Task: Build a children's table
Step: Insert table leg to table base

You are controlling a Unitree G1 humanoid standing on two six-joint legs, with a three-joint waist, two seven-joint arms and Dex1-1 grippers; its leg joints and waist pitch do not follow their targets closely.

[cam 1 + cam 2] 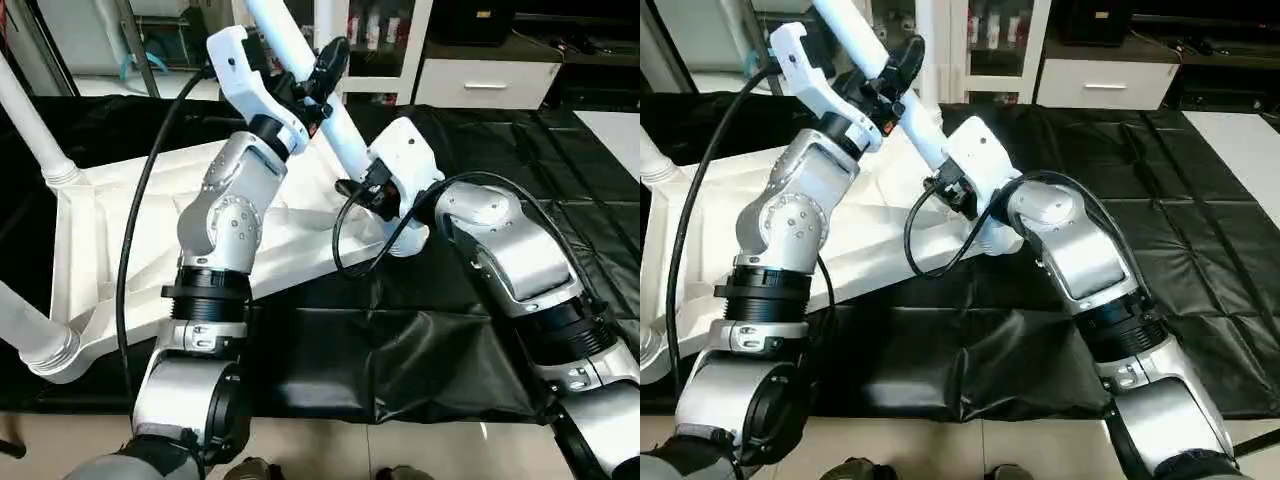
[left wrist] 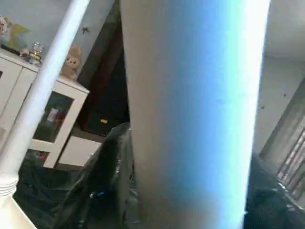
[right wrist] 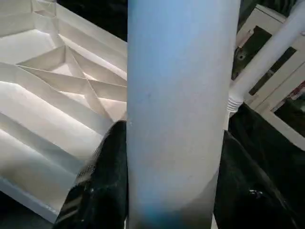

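Observation:
The white tabletop (image 1: 100, 230) lies ribbed side up on the black-covered table. Two white legs (image 1: 25, 115) (image 1: 20, 335) stand in its left corner sockets. A third leg (image 1: 345, 130) slants up from the tabletop's near right corner toward the back. My left gripper (image 1: 325, 70) is shut on it high up, one black finger (image 1: 332, 55) across the tube. Lower down, near the socket, my right gripper (image 1: 362, 188) is shut on the same leg (image 3: 176, 119), with black fingers (image 3: 105, 181) pressed against both sides. The left wrist view has this leg (image 2: 190, 114) close between the fingers.
The black cover (image 1: 400, 360) spreads crumpled over the work table to the right of the tabletop. A black cable (image 1: 135, 230) loops along my left arm. White cabinets (image 1: 490, 80) stand behind the table.

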